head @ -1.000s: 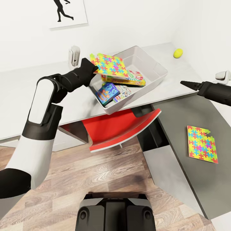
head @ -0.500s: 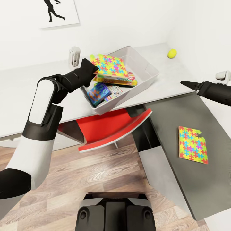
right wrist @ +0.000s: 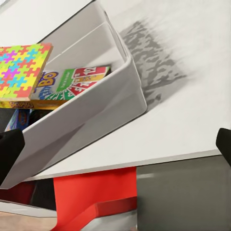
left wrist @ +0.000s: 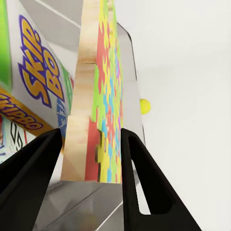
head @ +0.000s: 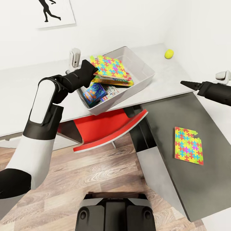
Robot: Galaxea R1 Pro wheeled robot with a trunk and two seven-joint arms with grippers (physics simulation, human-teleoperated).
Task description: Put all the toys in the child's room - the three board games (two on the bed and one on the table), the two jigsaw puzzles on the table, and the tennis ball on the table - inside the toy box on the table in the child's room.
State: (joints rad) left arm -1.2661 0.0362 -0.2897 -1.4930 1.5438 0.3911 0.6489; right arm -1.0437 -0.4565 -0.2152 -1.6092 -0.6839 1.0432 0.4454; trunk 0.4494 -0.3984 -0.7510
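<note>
My left gripper [head: 92, 68] is shut on one edge of a jigsaw puzzle [head: 109, 65], holding it roughly flat over the light-grey toy box [head: 146, 68] on the table [head: 29, 86]. In the left wrist view the puzzle [left wrist: 94, 134] sits between both fingers [left wrist: 137, 173]. Three board games lie in the box: a blue one [head: 94, 93], a white-green one [head: 111, 91] and a green-red-yellow one [head: 113, 81]. A second jigsaw puzzle [head: 188, 146] lies on the dark desk section. The tennis ball [head: 169, 54] rests at the far corner. My right gripper [head: 187, 84] hovers open, empty, right of the box.
A red chair [head: 109, 128] is tucked under the desk below the box. A small white device [head: 74, 57] stands behind my left gripper, another [head: 223, 75] at the right edge. Wood floor and my base [head: 115, 211] lie below.
The view has swung right, so the desk, box and ball sit further left in the picture. The held puzzle now reaches further over the box. The right gripper keeps its pose.
</note>
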